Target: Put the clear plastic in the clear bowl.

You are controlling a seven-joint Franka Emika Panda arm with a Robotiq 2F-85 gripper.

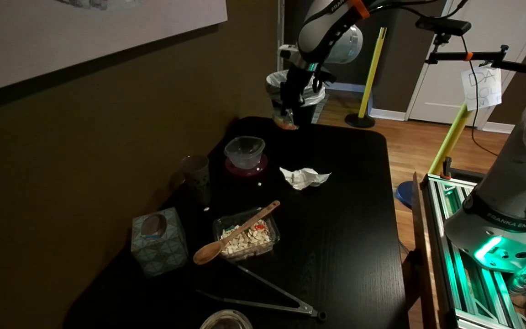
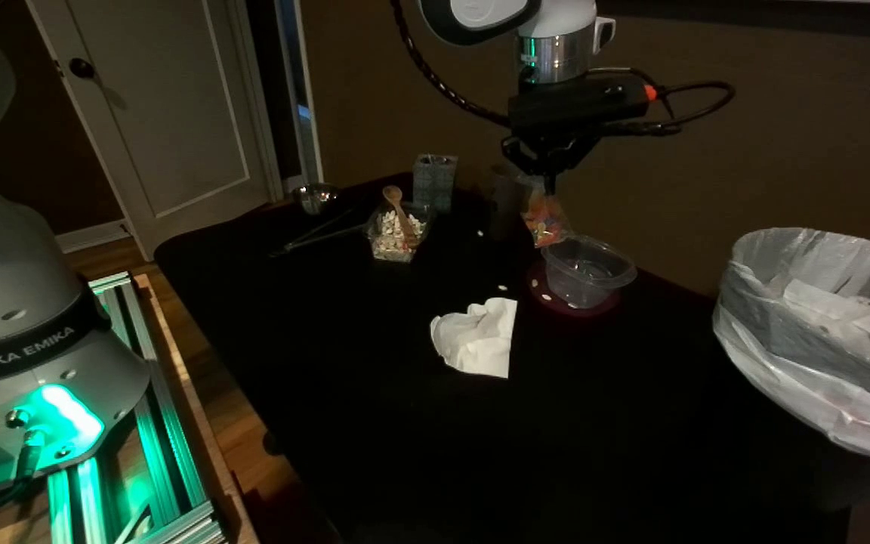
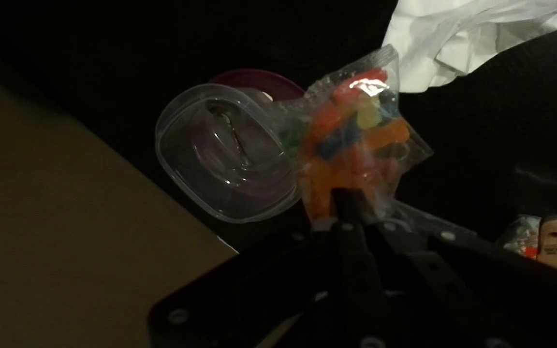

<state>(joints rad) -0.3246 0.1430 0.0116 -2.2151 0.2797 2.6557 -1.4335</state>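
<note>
Clear plastic, in the form of a bag (image 3: pixel 356 130) filled with red, orange, yellow, green and blue pieces, is pinched by the gripper (image 2: pixel 550 185), whose fingers are set narrowly upon it; the bag is suspended above the table (image 2: pixel 314 363), near the clear bowl (image 1: pixel 244 157) but outside it; in an exterior view the two are seen apart, while in the wrist view the bowl's rim is partly overlapped by the bag. Upright on a maroon disc (image 3: pixel 259 79) the bowl is placed; pale bits (image 2: pixel 547 297) are scattered on the disc; crumpled white paper (image 2: pixel 476 340) is seen on the table near it; pale flakes (image 1: pixel 247 241) are held in a clear container (image 1: pixel 274 235), across which a wooden spoon (image 1: pixel 244 227) is laid; near the container are set a tissue box (image 1: pixel 160 246) and tongs (image 1: pixel 302 308), spread into a V; by the table's end a lined bin (image 2: pixel 820 408) is shown in both exterior views.
</note>
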